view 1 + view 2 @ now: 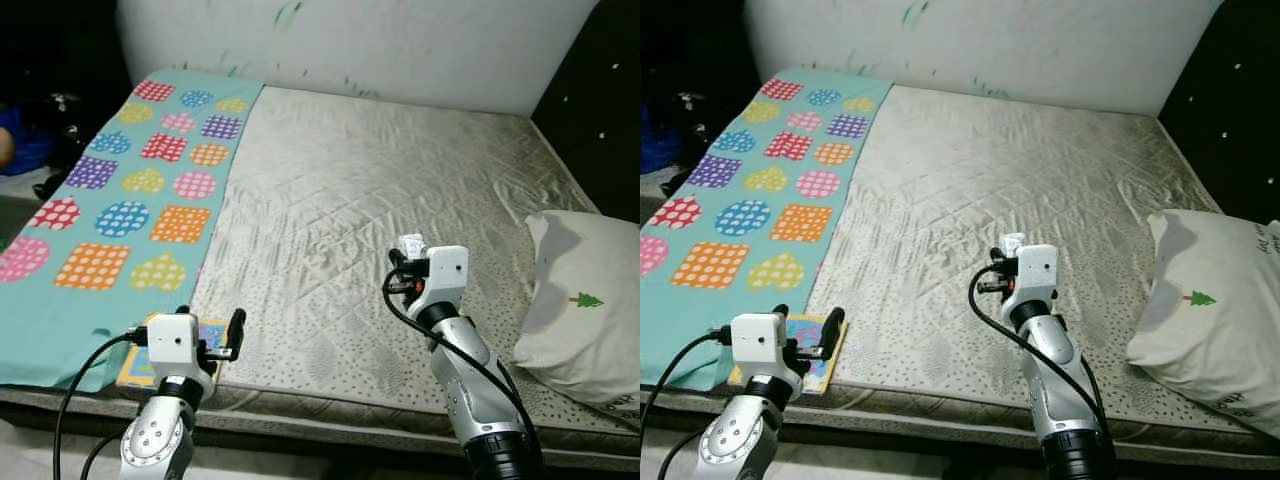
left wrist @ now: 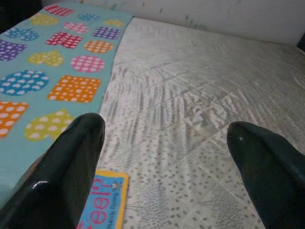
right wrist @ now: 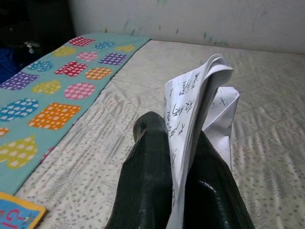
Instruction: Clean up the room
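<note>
Two grippers are raised over the near edge of the mattress (image 1: pixel 380 190). Right gripper (image 3: pixel 183 157): fingers pressed together on a folded paper (image 3: pixel 198 100) with printed characters; the sheet stands up between the pads, clear of the mattress. Left gripper (image 2: pixel 167 157): fingers spread wide, nothing between them, positioned just above a small colourful book (image 1: pixel 160 355). The book lies at the near left corner, half on the patterned sheet (image 1: pixel 130 190) and half on bare mattress. A pillow (image 1: pixel 585 300) rests at the right edge.

Step in hand, as judged: the paper is collected and awaits disposal; the book is the next item to clear. No bin or shelf can be made out.

Next move calls for lowering the left gripper onto the book, with one finger passing under its edge. The book lies flat, so a pinch at the overhanging edge is likely the easiest purchase. Keep the right gripper's hold firm, since thin paper slips readily.
</note>
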You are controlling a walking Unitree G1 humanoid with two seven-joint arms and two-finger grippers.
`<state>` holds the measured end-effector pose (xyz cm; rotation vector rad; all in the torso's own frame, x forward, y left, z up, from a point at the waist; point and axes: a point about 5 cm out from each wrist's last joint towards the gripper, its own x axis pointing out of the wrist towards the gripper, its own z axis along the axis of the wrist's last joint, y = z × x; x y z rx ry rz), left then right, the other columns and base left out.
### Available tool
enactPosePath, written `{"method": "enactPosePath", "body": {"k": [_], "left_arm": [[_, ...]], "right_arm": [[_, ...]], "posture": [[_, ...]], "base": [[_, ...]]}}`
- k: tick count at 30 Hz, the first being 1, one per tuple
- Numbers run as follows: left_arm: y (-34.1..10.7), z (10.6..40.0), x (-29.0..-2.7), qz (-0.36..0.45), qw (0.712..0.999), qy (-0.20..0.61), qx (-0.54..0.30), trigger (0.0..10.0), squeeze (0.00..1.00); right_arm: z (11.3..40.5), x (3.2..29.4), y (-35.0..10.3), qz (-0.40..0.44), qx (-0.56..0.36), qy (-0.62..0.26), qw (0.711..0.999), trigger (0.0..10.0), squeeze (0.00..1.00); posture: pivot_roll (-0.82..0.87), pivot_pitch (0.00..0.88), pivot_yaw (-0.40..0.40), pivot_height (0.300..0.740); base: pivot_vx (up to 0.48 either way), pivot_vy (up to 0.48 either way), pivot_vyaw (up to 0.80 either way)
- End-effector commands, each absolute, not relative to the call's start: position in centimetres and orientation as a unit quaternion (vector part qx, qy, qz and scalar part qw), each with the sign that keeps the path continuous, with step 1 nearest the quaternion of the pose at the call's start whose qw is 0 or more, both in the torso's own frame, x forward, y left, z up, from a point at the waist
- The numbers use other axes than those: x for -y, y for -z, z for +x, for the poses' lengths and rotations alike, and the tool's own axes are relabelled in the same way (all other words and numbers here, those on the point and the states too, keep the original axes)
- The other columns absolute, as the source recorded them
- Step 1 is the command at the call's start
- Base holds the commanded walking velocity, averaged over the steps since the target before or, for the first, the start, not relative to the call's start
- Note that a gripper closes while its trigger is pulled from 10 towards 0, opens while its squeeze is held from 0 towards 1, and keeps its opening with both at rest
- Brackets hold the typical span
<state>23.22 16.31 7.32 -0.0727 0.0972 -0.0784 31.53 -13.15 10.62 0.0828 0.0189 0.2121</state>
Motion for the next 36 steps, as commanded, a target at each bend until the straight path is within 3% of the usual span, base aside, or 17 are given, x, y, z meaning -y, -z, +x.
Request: {"method": "enactPosePath", "body": {"k": [1,36], "left_arm": [[-7.60,23.27,-16.07,-0.040,0.997,0.045,-0.046,10.0,0.00],[-7.51,23.46,-16.00,-0.044,0.997,0.042,-0.049,10.0,0.00]], "right_arm": [[31.59,13.39,-10.69,0.035,-0.010,-0.105,0.994,10.0,0.00],[31.67,13.32,-10.55,0.029,-0.013,-0.113,0.993,10.0,0.00]], "posture": [[-0.06,0.094,-0.069,0.740],[-0.06,0.091,-0.076,0.740]], "base": [[0.000,0.311,0.00],[0.000,0.360,0.00]]}}
